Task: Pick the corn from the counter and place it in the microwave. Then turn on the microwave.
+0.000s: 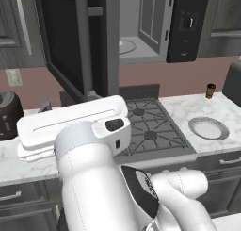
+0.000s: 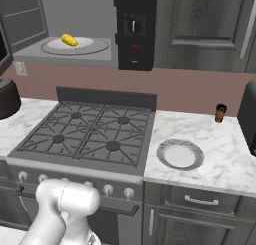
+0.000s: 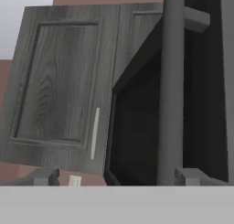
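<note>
Right base view gives the clearest news: the small yellow corn cob [image 2: 69, 40] lies on the round grey turntable plate [image 2: 95, 47] inside the big black microwave [image 2: 134, 29], so the carrying part of the job looks done. That microwave's grey cavity stands wide open, and its control panel with the round knob [image 2: 133, 25] sits on the right of the opening, untouched as far as I can judge.

Left base view shows the wide dark glass microwave door [image 1: 70, 41] swung out toward the robot, its long grey bar handle [image 1: 84, 41] upright. Hand view looks straight at that handle [image 3: 171, 86], very near, with the two grey finger tips [image 3: 45, 176] spread far apart at the bottom and nothing between them. So the gripper is fully open and empty, lined up on the door.

My read: closing the door comes next, then starting the oven at the panel. Both are left to do.

Below the microwave sits the grey gas stove top [image 2: 85, 131], and to its right the white marble counter [image 2: 225, 154] carries a shallow round grey dish [image 2: 180, 155] and a small brown bottle [image 2: 220, 113]. A dark rounded toaster [image 1: 8, 114] stands at the far left.
</note>
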